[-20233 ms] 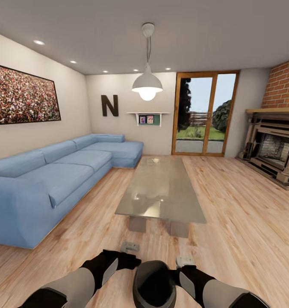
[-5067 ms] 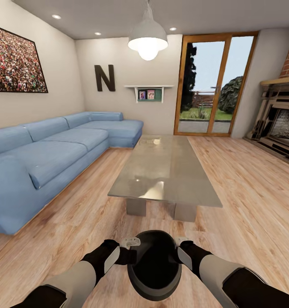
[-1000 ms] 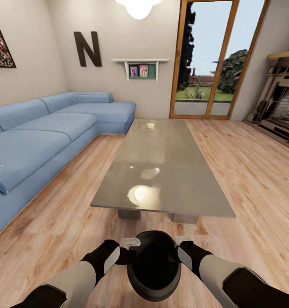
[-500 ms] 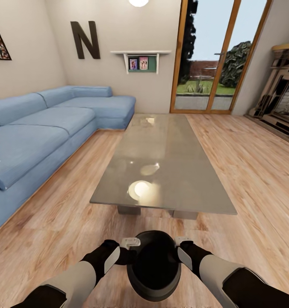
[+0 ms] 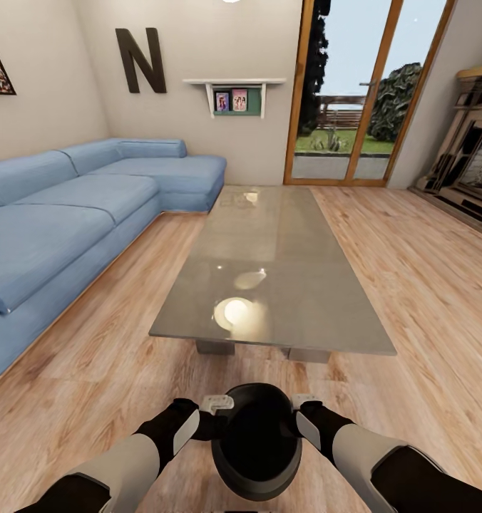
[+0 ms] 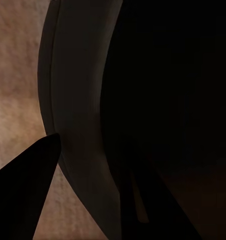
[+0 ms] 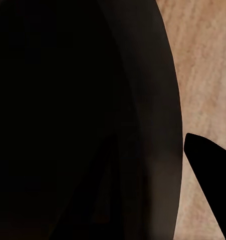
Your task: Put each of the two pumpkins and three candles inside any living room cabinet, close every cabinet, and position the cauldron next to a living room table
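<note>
- Cauldron (image 5: 257, 440): a round black pot with a wide mouth, held low in front of the robot between both arms, above the wood floor (image 5: 426, 285) and just short of the near end of the table (image 5: 284, 285).
- Left gripper (image 5: 217, 405) sits at the pot's left rim. In the left wrist view one dark finger lies outside the wall (image 6: 75, 120) and another shape shows inside the mouth, so it appears closed over the rim.
- Right gripper (image 5: 304, 402) mirrors it on the right rim, with one finger outside the wall and the pot's wall (image 7: 158, 125) close against the camera. It too appears clamped on the rim.
- Handling, as a judgement: the pot looks stiff and smooth, likely slippery on its bulging sides. The rim is the sensible hold, one gripper on each side, kept level so it does not swing.
- Table: long, low, with a glossy grey top reflecting a lamp. Nothing stands on it.
- Blue sofa (image 5: 70, 228) runs along the left, well apart from the pot.
- Glass door (image 5: 355, 92) and a fireplace (image 5: 476, 164) lie beyond, to the right.
- Bare floor lies between pot and table; nothing blocks the way.
</note>
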Robot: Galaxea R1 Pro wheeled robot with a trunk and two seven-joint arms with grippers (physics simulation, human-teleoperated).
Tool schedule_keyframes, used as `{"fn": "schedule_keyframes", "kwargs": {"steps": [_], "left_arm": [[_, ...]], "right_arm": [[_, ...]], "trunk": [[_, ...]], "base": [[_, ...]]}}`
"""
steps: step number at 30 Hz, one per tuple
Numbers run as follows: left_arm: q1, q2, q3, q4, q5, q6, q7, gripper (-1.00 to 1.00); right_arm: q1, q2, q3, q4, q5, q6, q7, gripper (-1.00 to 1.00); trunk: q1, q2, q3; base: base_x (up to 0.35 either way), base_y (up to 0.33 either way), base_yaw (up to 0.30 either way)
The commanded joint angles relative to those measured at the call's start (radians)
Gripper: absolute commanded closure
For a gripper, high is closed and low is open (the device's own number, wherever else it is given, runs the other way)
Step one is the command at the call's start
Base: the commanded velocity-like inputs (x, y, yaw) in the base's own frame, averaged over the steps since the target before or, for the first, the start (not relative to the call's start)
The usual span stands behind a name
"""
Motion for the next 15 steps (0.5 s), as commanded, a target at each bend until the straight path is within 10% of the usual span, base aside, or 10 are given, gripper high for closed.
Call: {"fn": "schedule_keyframes", "kwargs": {"steps": [1,11,12,15], "left_arm": [[0.002,-0.003,0.008,-0.004,0.051,0.006,-0.001,1.00],[0.002,-0.003,0.008,-0.004,0.051,0.006,-0.001,1.00],[0.002,-0.003,0.008,-0.004,0.051,0.006,-0.001,1.00],[0.002,-0.003,0.008,-0.004,0.051,0.006,-0.001,1.00]], "right_arm": [[0.000,0.000,-0.003,-0.002,-0.019,0.005,-0.004,1.00],[0.000,0.000,-0.003,-0.002,-0.019,0.005,-0.004,1.00],[0.000,0.000,-0.002,-0.002,-0.019,0.005,-0.004,-1.00],[0.000,0.000,-0.002,-0.002,-0.019,0.005,-0.004,-1.00]], "trunk": [[0.000,0.000,-0.001],[0.000,0.000,-0.001],[0.000,0.000,-0.001],[0.000,0.000,-0.001]], "base": [[0.000,0.000,0.000],[0.000,0.000,0.000],[0.000,0.000,0.000],[0.000,0.000,0.000]]}}
